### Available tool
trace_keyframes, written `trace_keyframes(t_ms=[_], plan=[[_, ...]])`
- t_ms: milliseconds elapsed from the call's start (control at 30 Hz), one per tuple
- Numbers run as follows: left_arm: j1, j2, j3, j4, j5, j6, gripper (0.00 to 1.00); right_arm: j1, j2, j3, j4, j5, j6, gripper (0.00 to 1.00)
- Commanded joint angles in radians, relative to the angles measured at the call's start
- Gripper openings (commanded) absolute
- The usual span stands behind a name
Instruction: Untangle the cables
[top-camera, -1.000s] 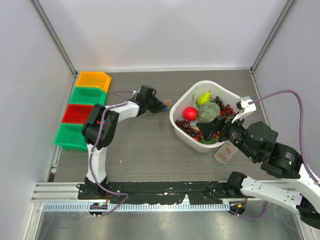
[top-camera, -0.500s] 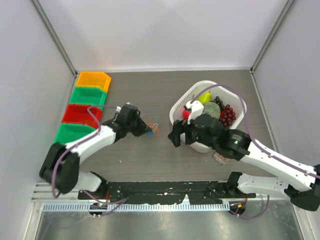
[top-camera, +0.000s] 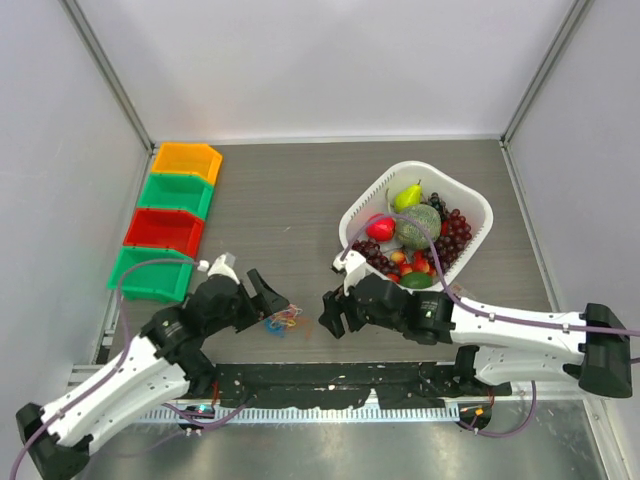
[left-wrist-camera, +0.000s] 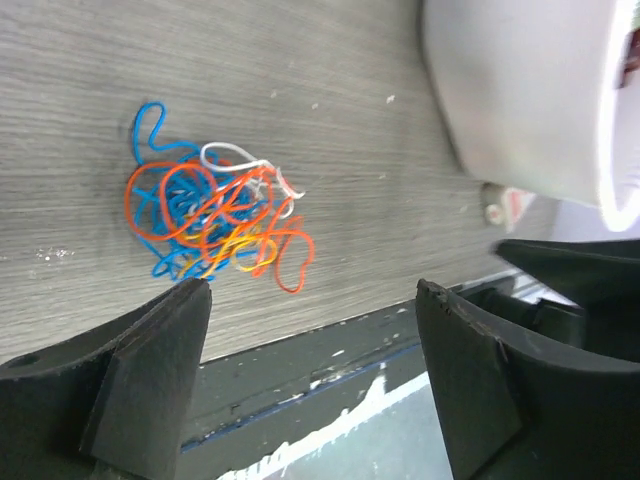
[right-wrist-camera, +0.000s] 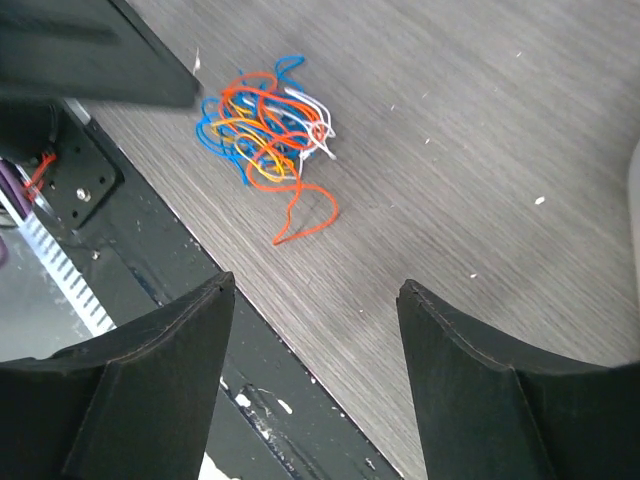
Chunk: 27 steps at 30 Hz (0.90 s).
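The cables (top-camera: 283, 321) are a small tangled clump of blue, orange, yellow and white wires lying loose on the table near its front edge. My left gripper (top-camera: 273, 299) hovers just left of the clump, open, with nothing between its fingers. In the left wrist view the cables (left-wrist-camera: 215, 215) lie beyond the open left gripper (left-wrist-camera: 312, 290). My right gripper (top-camera: 329, 314) is just right of the clump, also open and empty. In the right wrist view the cables (right-wrist-camera: 265, 125) lie ahead of the right gripper (right-wrist-camera: 315, 285), with one orange loop trailing toward it.
A white basket (top-camera: 470, 205) full of fruit stands at the back right, and its wall (left-wrist-camera: 520, 100) shows in the left wrist view. Orange, green and red bins (top-camera: 165, 225) line the left edge. The black mounting rail (top-camera: 330, 378) runs right below the clump.
My left gripper carried the clump from beside the basket to the table's front edge and opened, leaving it on the table. My right arm swung left from the basket toward the clump.
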Motion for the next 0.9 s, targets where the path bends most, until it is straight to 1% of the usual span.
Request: trace_keyframes(t_ms=[0,100,133,200,267,300,333,367,400,433,467,533,567,600,633,667,733,767,800,867], plan=[[0.003,-0.131,-0.007,-0.074,-0.081,-0.012,0.88,0.041,0.025,-0.061,0.197,0.013,0.009,0.71],[0.003,-0.129,-0.028,-0.033,-0.074,-0.009,0.87,0.07,0.096,-0.095,0.289,0.071,0.061,0.67],[0.003,-0.114,-0.027,-0.031,-0.075,-0.003,0.84,0.074,0.116,-0.092,0.315,0.088,0.076,0.65],[0.001,-0.056,-0.013,-0.037,-0.075,0.011,0.77,0.09,0.197,-0.083,0.376,0.099,0.096,0.64],[0.003,0.021,0.008,-0.036,-0.062,0.034,0.76,0.104,0.264,-0.087,0.455,0.113,0.101,0.64],[0.003,0.048,0.019,-0.033,-0.057,0.043,0.72,0.102,0.292,-0.084,0.479,0.119,0.104,0.64],[0.003,0.076,0.03,-0.031,-0.052,0.051,0.64,0.102,0.342,-0.075,0.478,0.134,0.107,0.64],[0.003,0.09,0.033,-0.02,-0.042,0.06,0.52,0.102,0.369,-0.057,0.473,0.14,0.105,0.64],[0.003,0.093,0.032,-0.002,-0.035,0.061,0.48,0.102,0.408,-0.049,0.473,0.159,0.11,0.64],[0.003,0.086,0.03,0.007,-0.035,0.063,0.49,0.102,0.423,-0.044,0.485,0.171,0.113,0.64],[0.001,0.079,0.024,0.015,-0.043,0.066,0.52,0.102,0.444,-0.044,0.493,0.206,0.133,0.64],[0.001,0.063,0.012,0.024,-0.06,0.063,0.63,0.102,0.473,-0.052,0.521,0.249,0.138,0.59],[0.001,0.064,0.004,0.024,-0.065,0.06,0.7,0.102,0.479,-0.055,0.534,0.261,0.138,0.53],[0.001,0.069,-0.001,0.027,-0.068,0.054,0.76,0.102,0.492,-0.058,0.541,0.265,0.136,0.49],[0.001,0.079,-0.007,0.041,-0.066,0.052,0.81,0.102,0.495,-0.06,0.551,0.254,0.136,0.42],[0.0,0.101,-0.014,0.067,-0.065,0.051,0.84,0.102,0.498,-0.066,0.561,0.243,0.133,0.38],[0.003,0.156,-0.027,0.11,-0.071,0.049,0.85,0.102,0.484,-0.084,0.597,0.203,0.134,0.31],[0.001,0.196,-0.025,0.125,-0.074,0.052,0.85,0.102,0.464,-0.09,0.599,0.187,0.134,0.25],[0.0,0.229,-0.019,0.135,-0.08,0.055,0.85,0.102,0.446,-0.108,0.591,0.186,0.144,0.21],[0.001,0.327,-0.013,0.17,-0.085,0.058,0.83,0.104,0.375,-0.125,0.543,0.202,0.148,0.01]])
